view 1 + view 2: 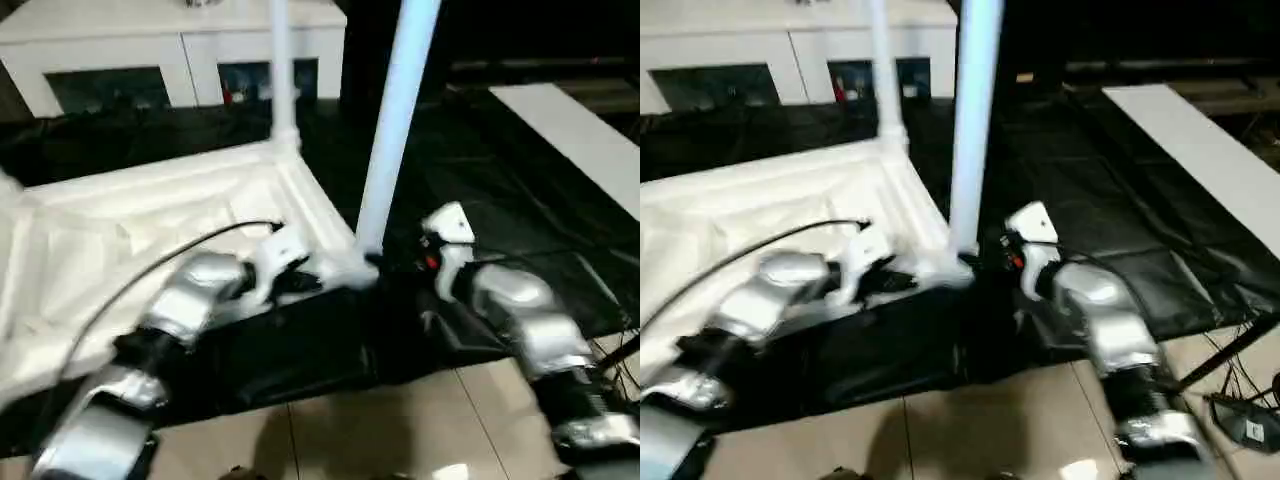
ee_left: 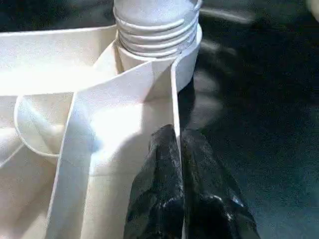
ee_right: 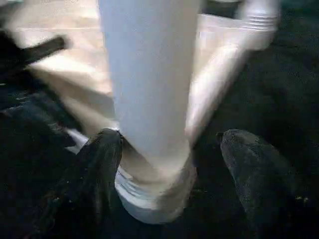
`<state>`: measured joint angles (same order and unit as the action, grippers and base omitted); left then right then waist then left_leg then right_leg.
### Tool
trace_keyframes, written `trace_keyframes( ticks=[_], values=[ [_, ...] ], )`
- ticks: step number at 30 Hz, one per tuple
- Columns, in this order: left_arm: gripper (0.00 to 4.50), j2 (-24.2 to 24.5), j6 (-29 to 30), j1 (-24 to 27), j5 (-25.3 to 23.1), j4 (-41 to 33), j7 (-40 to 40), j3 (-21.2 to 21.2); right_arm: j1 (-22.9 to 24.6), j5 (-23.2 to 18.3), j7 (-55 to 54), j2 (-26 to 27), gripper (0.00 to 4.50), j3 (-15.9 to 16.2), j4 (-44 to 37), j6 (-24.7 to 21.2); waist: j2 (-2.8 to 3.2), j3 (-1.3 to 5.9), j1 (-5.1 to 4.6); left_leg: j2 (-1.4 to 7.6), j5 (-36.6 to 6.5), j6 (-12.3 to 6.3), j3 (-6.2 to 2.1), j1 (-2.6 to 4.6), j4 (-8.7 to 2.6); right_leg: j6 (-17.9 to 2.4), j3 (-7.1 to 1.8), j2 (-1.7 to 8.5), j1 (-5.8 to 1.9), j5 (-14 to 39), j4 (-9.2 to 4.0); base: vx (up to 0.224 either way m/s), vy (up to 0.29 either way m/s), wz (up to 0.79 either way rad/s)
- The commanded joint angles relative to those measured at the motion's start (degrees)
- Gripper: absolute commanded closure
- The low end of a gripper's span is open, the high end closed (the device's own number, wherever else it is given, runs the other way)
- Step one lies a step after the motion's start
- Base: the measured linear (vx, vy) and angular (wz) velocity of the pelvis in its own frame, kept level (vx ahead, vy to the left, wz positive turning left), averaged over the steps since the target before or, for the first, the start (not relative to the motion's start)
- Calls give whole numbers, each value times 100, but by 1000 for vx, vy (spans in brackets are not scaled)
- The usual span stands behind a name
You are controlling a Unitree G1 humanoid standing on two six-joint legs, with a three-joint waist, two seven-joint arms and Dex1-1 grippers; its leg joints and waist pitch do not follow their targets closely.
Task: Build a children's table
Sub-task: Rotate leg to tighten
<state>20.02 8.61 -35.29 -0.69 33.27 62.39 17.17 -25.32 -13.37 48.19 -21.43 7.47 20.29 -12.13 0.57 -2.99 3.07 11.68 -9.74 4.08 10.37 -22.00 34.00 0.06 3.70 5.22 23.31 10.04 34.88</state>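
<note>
The near leg [image 3: 149, 94] stands upright in the corner socket [image 3: 154, 199] of the upturned tabletop [image 1: 150, 230], between my open right gripper [image 3: 172, 159] fingers. My closed left gripper [image 2: 182, 164] pinches the tabletop's rim.

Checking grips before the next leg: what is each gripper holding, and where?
Left gripper pinches the tabletop by its edge wall near the corner. Right gripper stands open around the leg.

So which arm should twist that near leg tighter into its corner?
The right. Its fingers stand open around the near leg just above the socket, while the left gripper is shut on the tabletop rim, steadying it.
</note>
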Motion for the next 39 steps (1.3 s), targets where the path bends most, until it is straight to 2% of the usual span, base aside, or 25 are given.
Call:
trace_keyframes(
  ticks=[1, 2, 3, 4, 5, 8, 13, 14, 15, 16, 18, 21, 25, 26, 29, 30, 32, 34, 35, 36, 37, 38, 39],
  values=[
    [450, -68, 25, 11, 63, -262, 324, 223, 19, -119, 399, -86, 105, 144, -185, -132, -1, 371, -9, 153, -1627, -255, -11, 129, -427, -1394, -232, 254, -253, 1139, -425, 0, 0, 0],
    [450, -61, 87, 19, 75, -320, 369, 240, 47, -110, 532, -150, 105, 195, -199, -161, -1, 371, 0, 153, -1650, -238, -9, 137, -428, -1393, -233, 254, -250, 1189, -431, 0, 0, 0],
    [450, -46, 131, 40, 88, -398, 391, 258, 89, -102, 646, -211, 105, 243, -248, -199, -36, 363, 44, 166, -1624, -214, -2, 152, -431, -1378, -239, 257, -236, 1272, -429, 0, 0, 0],
    [450, -44, 137, 43, 90, -410, 394, 260, 96, -100, 657, -219, 105, 248, -256, -203, -32, 364, 54, 173, -1605, -206, -3, 151, -433, -1364, -242, 262, -237, 1272, -428, 0, 0, 0],
    [450, -41, 207, 83, 119, -528, 425, 283, 137, -88, 752, -267, 105, 296, -291, -230, -64, 368, 58, 170, -1535, -198, -5, 128, -435, -1340, -241, 269, -252, 1255, -418, 0, 0, 0],
    [450, -42, 296, 147, 178, -681, 509, 299, 136, -88, 878, -308, 105, 359, -271, -259, -56, 372, 71, 161, -1437, -197, -2, 115, -429, -1306, -243, 270, -258, 1217, -405, 0, 0, 0],
    [450, -22, 284, 156, 142, -683, 569, 295, -34, 327, 772, -291, 105, 510, 192, -68, -55, 381, 62, 142, -1358, -184, 4, 107, -411, -1311, -236, 270, -254, 1165, -407, 0, 0, 0],
    [450, 8, 279, 149, 114, -682, 566, 289, -60, 366, 717, -269, 105, 522, 286, -75, -38, 383, 74, 142, -1340, -174, 5, 117, -408, -1312, -237, 263, -251, 1140, -407, 0, 0, 0],
    [450, 23, 296, 151, 117, -701, 567, 289, -68, 365, 699, -253, 105, 505, 321, -85, -55, 389, 69, 142, -1304, -184, 5, 114, -407, -1325, -237, 253, -260, 1060, -395, 0, 0, 0],
    [450, 23, 296, 151, 117, -701, 567, 289, -68, 365, 699, -253, 131, 505, 321, -85, -53, 393, 75, 141, -1284, -191, 7, 116, -403, -1344, -237, 258, -261, 1012, -389, 0, 0, 0],
    [450, 68, 325, 152, 105, -734, 542, 292, -70, 389, 713, -253, 139, 494, 375, -84, -50, 392, 81, 139, -1240, -224, 4, 102, -401, -1367, -233, 256, -276, 911, -375, 0, 0, 0],
    [450, 82, 298, 149, 98, -710, 498, 254, -91, 373, 698, -228, 170, 443, 440, -77, -58, 390, 80, 141, -1259, -235, 6, 105, -400, -1352, -232, 262, -279, 980, -383, 0, 0, 0],
    [450, 95, 283, 170, 104, -712, 484, 239, -111, 324, 696, -173, 179, 359, 475, -69, -42, 392, 69, 142, -1295, -213, 2, 108, -403, -1360, -229, 255, -275, 984, -383, 0, 0, 0],
    [450, 98, 284, 177, 107, -719, 492, 243, -106, 302, 711, -162, 181, 344, 469, -72, -72, 390, 63, 140, -1303, -216, 6, 104, -402, -1356, -228, 253, -281, 1003, -387, 0, 0, 0],
    [450, 90, 300, 202, 115, -730, 486, 246, -64, 261, 706, -120, 181, 311, 460, -67, -39, 391, 62, 145, -1310, -205, 0, 110, -403, -1356, -229, 258, -278, 1020, -386, 0, 0, 0],
    [450, 77, 291, 207, 106, -718, 470, 253, -48, 234, 681, -90, 181, 283, 468, -60, -62, 394, 60, 144, -1304, -215, 2, 108, -401, -1363, -229, 260, -280, 1011, -380, 0, 0, 0],
    [450, 26, 244, 224, 58, -669, 376, 278, -42, 100, 422, 119, 181, 96, 540, -81, -35, 393, 50, 141, -1292, -210, 3, 104, -400, -1368, -232, 259, -273, 1007, -385, 0, 0, 0],
    [450, -147, 220, 188, -36, -486, 2, 244, -140, 45, -220, 480, 182, -162, 750, -55, -37, 387, 22, 138, -1351, -158, -2, 104, -410, -1363, -227, 257, -266, 1079, -391, 0, 0, 0],
    [450, -158, 216, 185, -40, -472, -22, 240, -147, 44, -262, 503, 182, -176, 763, -48, -42, 383, 10, 134, -1373, -138, -1, 105, -410, -1349, -228, 257, -263, 1129, -396, 0, 0, 0],
    [450, -313, 175, 135, -88, -290, -338, 183, -236, 16, -780, 796, 182, -351, 924, 36, 2, 383, -4, 132, -1479, -89, -6, 106, -418, -1317, -231, 267, -245, 1260, -410, 0, 0, 0],
    [450, -576, 173, 44, -113, 5, -808, 71, -356, -118, -1384, 1221, 183, -592, 1107, 89, -13, 382, -25, 131, -1542, -2, -10, 123, -425, -1299, -229, 262, -235, 1325, -423, 0, 0, 0],
    [450, -696, 165, -1, -121, 141, -1011, 26, -424, -164, -1697, 1435, 183, -690, 1193, 131, 10, 389, -25, 128, -1556, 44, -21, 127, -428, -1297, -226, 265, -240, 1342, -412, 0, 0, 0],
    [450, -762, 165, -26, -124, 214, -1118, 3, -463, -190, -1869, 1554, 183, -741, 1239, 150, -2, 382, -47, 120, -1647, 87, -28, 128, -444, -1249, -216, 261, -244, 1473, -436, 0, 0, 0]
  ],
)
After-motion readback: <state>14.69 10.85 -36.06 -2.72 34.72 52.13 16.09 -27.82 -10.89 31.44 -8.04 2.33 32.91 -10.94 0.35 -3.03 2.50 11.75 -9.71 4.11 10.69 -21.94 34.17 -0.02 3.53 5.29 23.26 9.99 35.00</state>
